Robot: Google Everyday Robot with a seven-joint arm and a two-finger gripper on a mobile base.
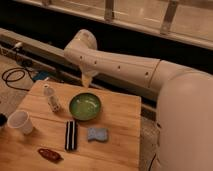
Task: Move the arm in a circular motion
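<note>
A big cream-white arm (120,67) reaches in from the right side and goes across to the left. It is thick and round, with small dark holes along it. Its fat lower part fills the right side of the camera view. Its round elbow is up high, near the middle, in front of a dark wall.

Under the elbow hangs a small tan tip, the gripper (87,80). It points down over the far edge of a wooden table (125,130), just behind a green bowl (85,106). It is not touching the bowl. The gripper is spread open. It holds nothing that can be seen.

The green bowl sits near the middle of the table. A small white bottle (51,98) stands upright to the left of it. A white cup (21,122) stands near the left edge. A black bar (71,135) lies in front of the bowl, and a blue sponge (97,134) lies just beside the bar on its right. A small red-brown thing (49,154) lies near the front edge.

A black cable (15,77) is curled on the floor to the left of the table.
</note>
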